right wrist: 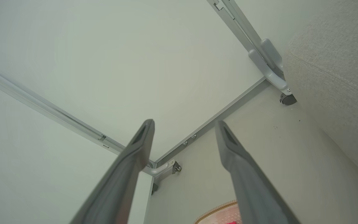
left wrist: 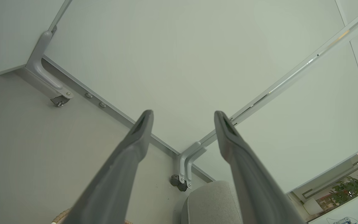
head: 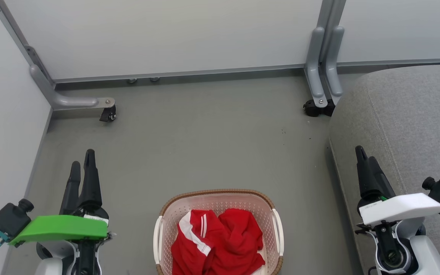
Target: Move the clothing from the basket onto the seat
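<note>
Head view has the seat [head: 414, 126] at three o'clock, a broad grey cushion with nothing red on the part that shows. The basket [head: 216, 192] stands on the floor [head: 204, 145] at six o'clock, on the seat's nine-o'clock side and not touching it. The clothing [head: 220, 244] lies bunched inside the basket, red with white stripes, and I cannot tell where one garment ends and the next begins. The left gripper [head: 82, 158] hangs at eight o'clock over bare floor. The right gripper [head: 363, 152] hangs at four o'clock over the seat's near edge. Both wrist views show the fingers spread wide apart with nothing between them. By my reading the task has not begun: no garment is gripped or moved, and every piece has yet to be lifted out and carried toward three o'clock.
</note>
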